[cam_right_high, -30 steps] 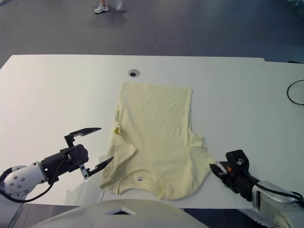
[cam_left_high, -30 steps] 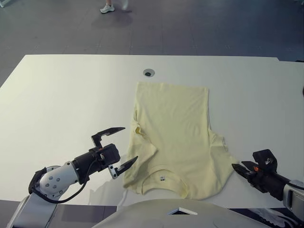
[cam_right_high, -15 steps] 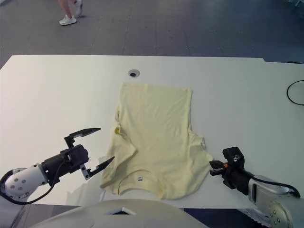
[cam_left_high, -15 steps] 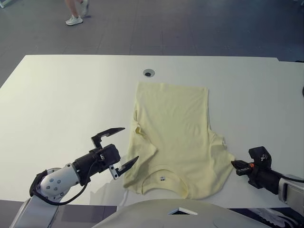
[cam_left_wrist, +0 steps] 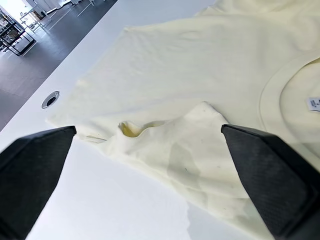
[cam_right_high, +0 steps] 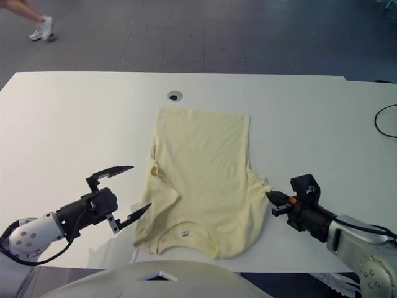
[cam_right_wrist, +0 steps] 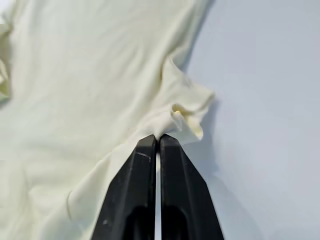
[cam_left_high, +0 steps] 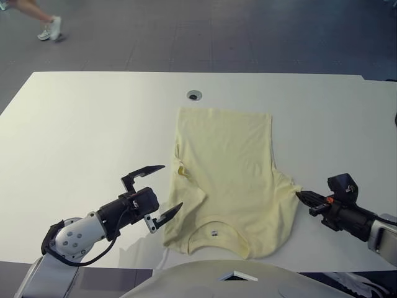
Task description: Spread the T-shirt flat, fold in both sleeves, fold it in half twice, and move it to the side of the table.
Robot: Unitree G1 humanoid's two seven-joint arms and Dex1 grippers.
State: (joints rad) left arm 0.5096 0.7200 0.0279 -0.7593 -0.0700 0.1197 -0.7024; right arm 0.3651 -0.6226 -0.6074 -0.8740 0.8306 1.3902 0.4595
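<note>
A pale yellow T-shirt (cam_left_high: 226, 167) lies on the white table (cam_left_high: 87, 130), collar toward me and hem toward the far side. Its left sleeve (cam_left_wrist: 165, 135) is folded in and rumpled. My left gripper (cam_left_high: 171, 186) hovers open just left of that sleeve, jaws wide apart either side of it in the left wrist view. My right gripper (cam_left_high: 299, 195) is at the shirt's right edge, shut on the bunched right sleeve (cam_right_wrist: 185, 112), with its fingertips (cam_right_wrist: 150, 142) pinching the fabric's fold.
A round cable hole (cam_left_high: 194, 95) sits in the table just beyond the shirt's hem. A black cable (cam_right_high: 384, 118) loops at the table's right edge. Bare tabletop stretches to the left and right of the shirt; the front edge is close under both arms.
My right gripper closed at the shirt's lower right edge, then moved forward and inward, drawing the right sleeve in. The left arm barely shifted.
</note>
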